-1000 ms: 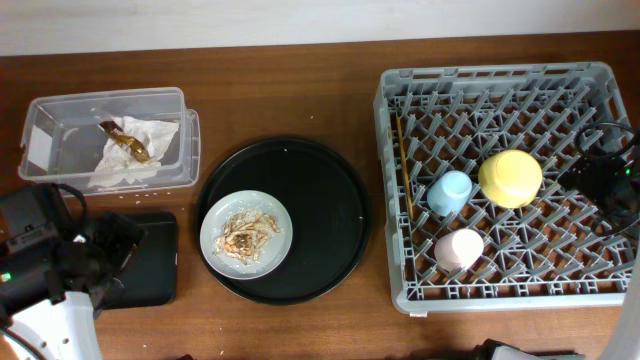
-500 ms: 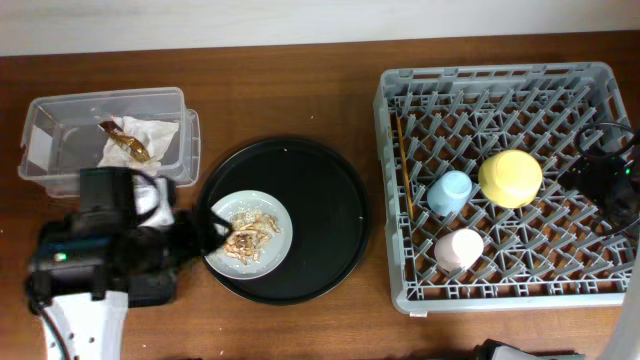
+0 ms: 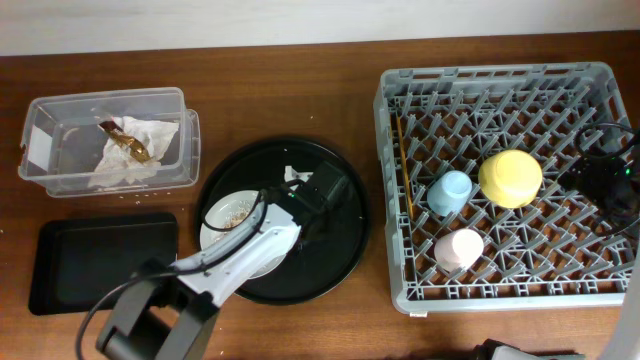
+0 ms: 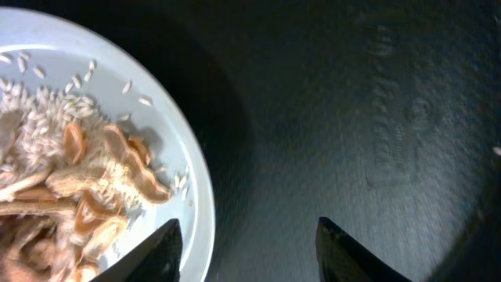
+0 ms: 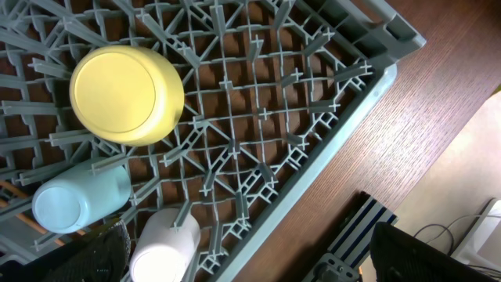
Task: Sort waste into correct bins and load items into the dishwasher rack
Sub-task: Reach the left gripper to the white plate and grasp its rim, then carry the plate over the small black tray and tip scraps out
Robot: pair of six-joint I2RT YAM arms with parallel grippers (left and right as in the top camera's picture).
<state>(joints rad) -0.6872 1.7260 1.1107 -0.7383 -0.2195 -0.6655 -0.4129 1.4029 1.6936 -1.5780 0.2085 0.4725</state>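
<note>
My left gripper (image 3: 318,200) is open and empty, low over the big round black tray (image 3: 335,250). In the left wrist view its gripper (image 4: 250,254) has the right rim of the round white-grey plate (image 4: 200,196) between the jaws. The plate (image 3: 222,228) holds the beige-brown food scraps (image 4: 86,184), which also show in the overhead view (image 3: 232,212). The crumpled napkin (image 3: 135,150) lies in the clear tub (image 3: 60,105). The flat black tray (image 3: 100,262) is bare. The grey rack (image 3: 505,90) holds the yellow bowl (image 3: 510,178), light-blue cup (image 3: 450,192), pink cup (image 3: 458,248) and chopsticks (image 3: 403,165). My right gripper (image 3: 605,185) is open over the rack's right side.
My left arm (image 3: 215,275) crosses the plate from the front left. In the right wrist view the gripper (image 5: 250,258) hangs over the rack's edge (image 5: 344,117), with the bowl (image 5: 125,94), blue cup (image 5: 78,204) and pink cup (image 5: 160,251) to its left.
My left arm has swung right, from over the flat black tray across the plate to the round black tray. The right arm has not moved.
</note>
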